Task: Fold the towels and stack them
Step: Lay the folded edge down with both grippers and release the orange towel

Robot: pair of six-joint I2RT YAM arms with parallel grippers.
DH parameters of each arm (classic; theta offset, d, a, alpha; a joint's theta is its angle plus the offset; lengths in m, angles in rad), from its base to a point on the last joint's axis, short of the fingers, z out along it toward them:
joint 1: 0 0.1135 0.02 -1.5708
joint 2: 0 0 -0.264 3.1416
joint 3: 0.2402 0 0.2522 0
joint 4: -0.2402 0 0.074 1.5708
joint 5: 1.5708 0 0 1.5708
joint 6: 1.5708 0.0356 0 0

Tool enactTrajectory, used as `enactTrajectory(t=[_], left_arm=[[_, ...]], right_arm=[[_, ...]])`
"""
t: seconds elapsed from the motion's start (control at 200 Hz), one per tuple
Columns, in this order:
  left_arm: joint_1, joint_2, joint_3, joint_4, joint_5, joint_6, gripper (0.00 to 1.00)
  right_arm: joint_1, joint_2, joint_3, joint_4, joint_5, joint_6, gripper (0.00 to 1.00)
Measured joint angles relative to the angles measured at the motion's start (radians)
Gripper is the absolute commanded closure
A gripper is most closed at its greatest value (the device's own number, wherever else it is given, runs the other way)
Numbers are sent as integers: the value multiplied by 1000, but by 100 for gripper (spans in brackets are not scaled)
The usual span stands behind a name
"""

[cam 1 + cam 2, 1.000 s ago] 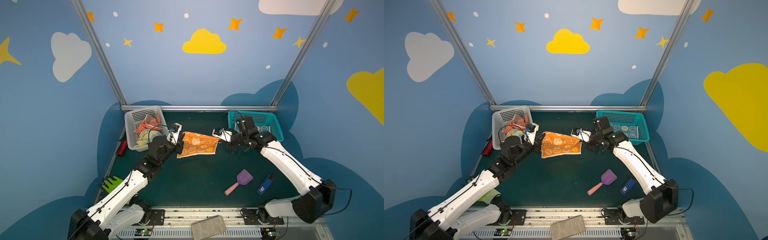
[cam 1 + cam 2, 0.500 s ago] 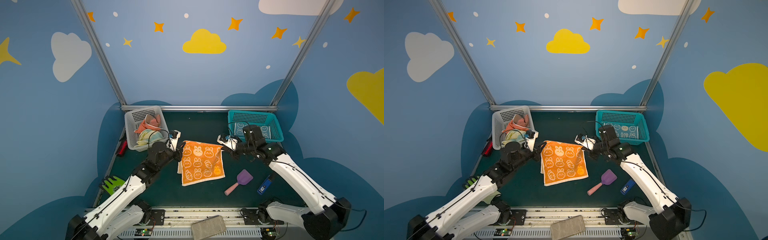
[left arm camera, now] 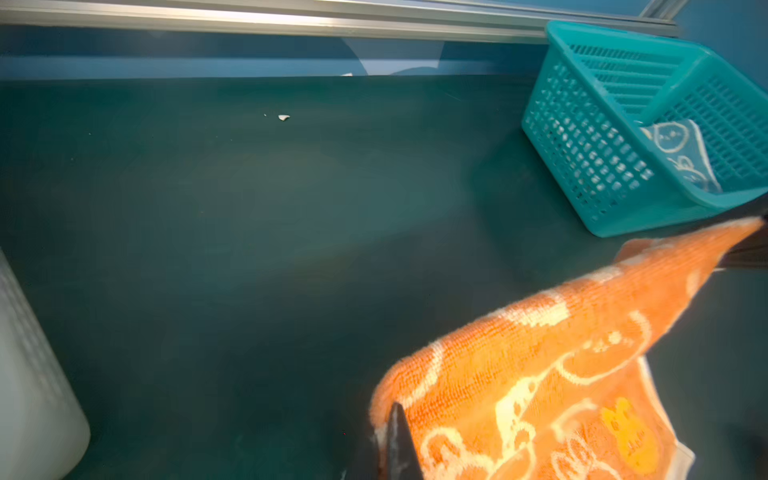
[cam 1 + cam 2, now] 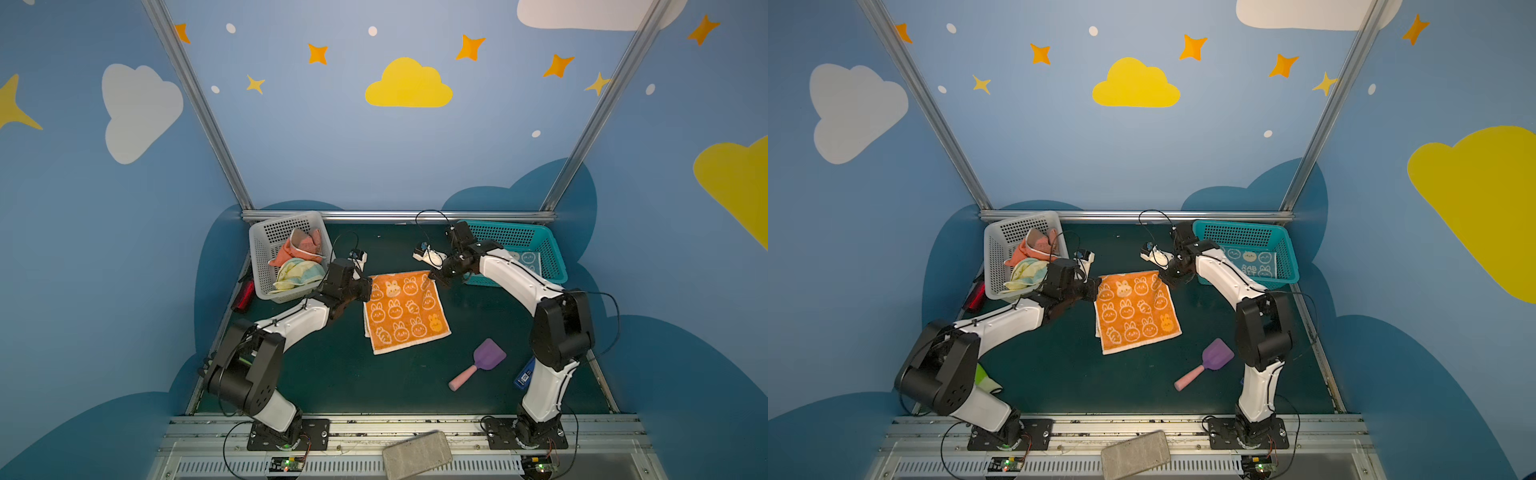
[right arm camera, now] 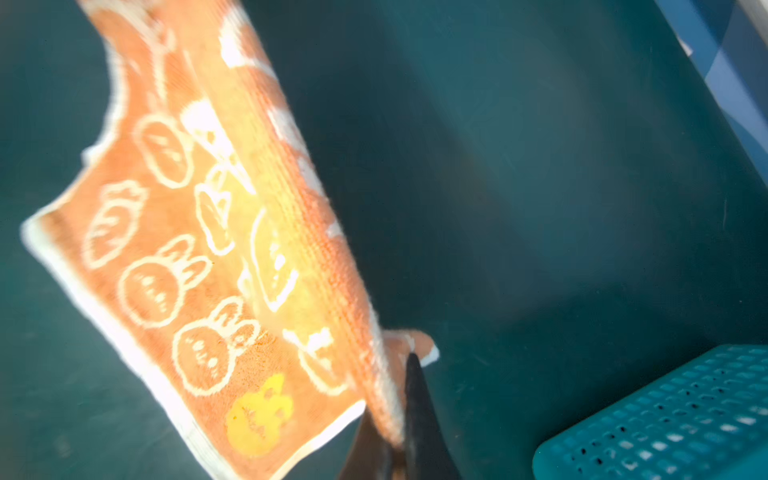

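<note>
Two white and black robot arms reach inward over a dark green surface (image 4: 332, 374). Between them lies an orange towel (image 4: 405, 311) printed with white rabbits. The left tool (image 4: 368, 286) is clenched on the towel's far left corner and the right tool (image 4: 432, 277) is clenched on its far right corner, so the far edge is lifted and pulled taut while the near part lies on the surface. A pale strip along its left side suggests a second layer underneath, though I cannot be sure. Behind the left arm a white basket (image 4: 266, 249) holds a crumpled salmon towel (image 4: 297, 249) and a pale striped towel (image 4: 297, 272). Behind the right arm a teal basket (image 4: 552, 257) holds a blue towel (image 4: 1250, 262) lying flat. A purple scoop (image 4: 482, 361) lies near the orange towel's near right corner, apart from it.

The fold looks to be under way. Each pinch takes only a small bite of soft terry, so a corner could slip out if the arms pull apart too hard. If one arm travels faster than the other, the edges would land askew. Dragging could shift the lower layer or bunch it. The right tool sits close to the teal basket and could knock it
</note>
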Motion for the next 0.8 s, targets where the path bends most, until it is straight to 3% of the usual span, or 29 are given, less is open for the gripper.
enactTrajectory(t=[0.125, 0.385, 0.546, 0.801], left_arm=[[5, 44, 26, 5, 3, 5, 96], [0, 36, -3, 22, 90, 21, 96], [-54, -66, -124, 29, 95, 32, 96], [-172, -243, -272, 40, 13, 73, 96]], right_arm=[[0, 48, -23, 18, 34, -37, 100], [-2, 6, -190, 88, 34, -89, 100], [-2, -92, -288, 107, 33, -90, 100], [16, -205, -415, 135, 47, -79, 100]])
